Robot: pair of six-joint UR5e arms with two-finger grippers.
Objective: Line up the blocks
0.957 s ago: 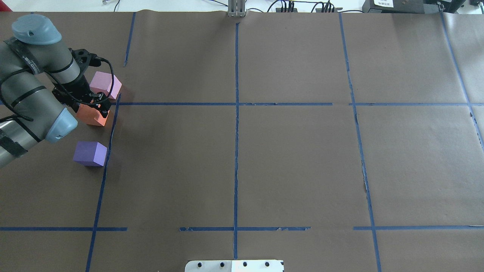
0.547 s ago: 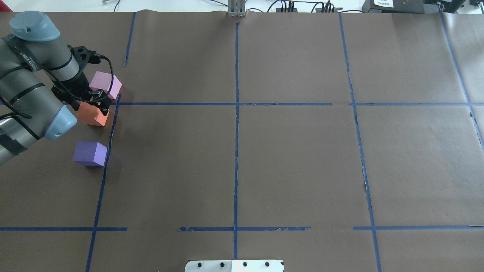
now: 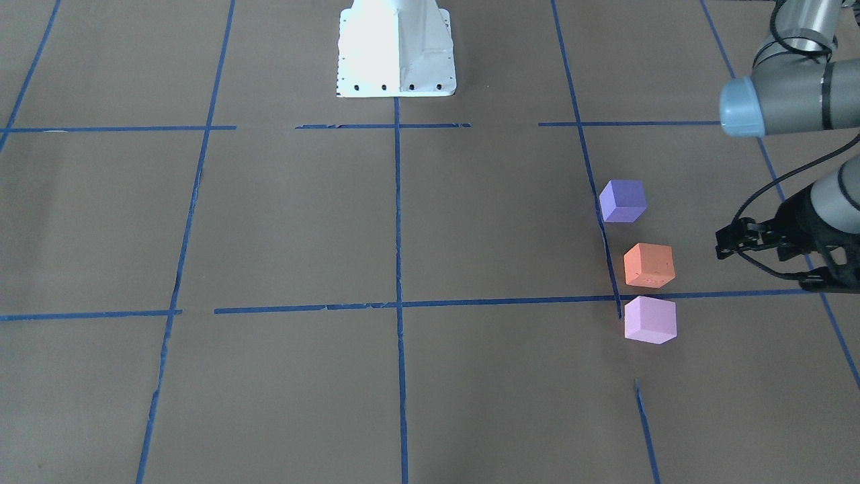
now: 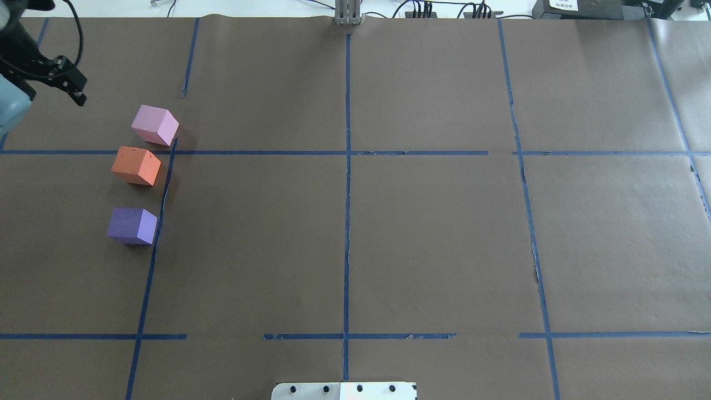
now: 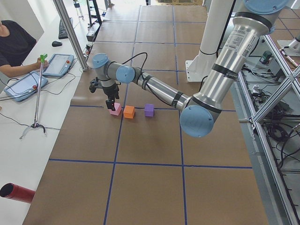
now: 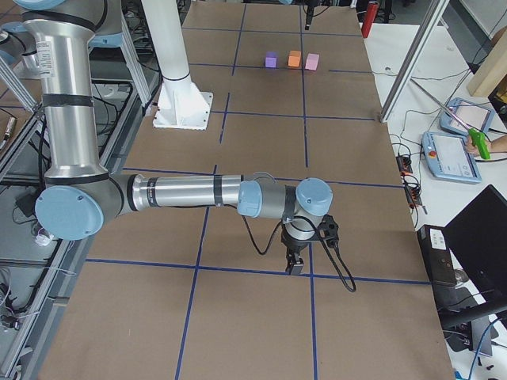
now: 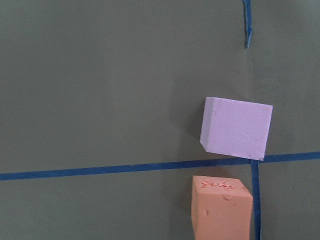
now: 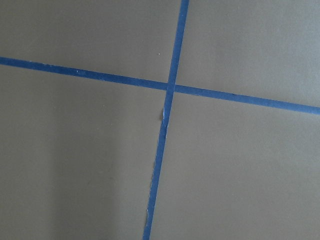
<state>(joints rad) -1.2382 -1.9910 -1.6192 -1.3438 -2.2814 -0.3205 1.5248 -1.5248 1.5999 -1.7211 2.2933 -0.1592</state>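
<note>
Left gripper clear of a three-block row

The left gripper [image 4: 80, 91] hangs above the table with its fingers apart and nothing between them, off to the robot's left of the orange block [image 4: 136, 165]. The pale pink block [image 4: 155, 125] sits just beyond the orange block on the side away from the robot's base, with a crosswise blue tape line [image 7: 100, 169] passing between them. The violet block [image 4: 132, 225] stands on the orange block's base side, across a wider gap. All three rest on the brown paper [image 4: 433, 233]. The right gripper [image 6: 295, 267] is well apart from the orange block, low over a tape crossing; whether its fingers are apart or together cannot be told.
</note>
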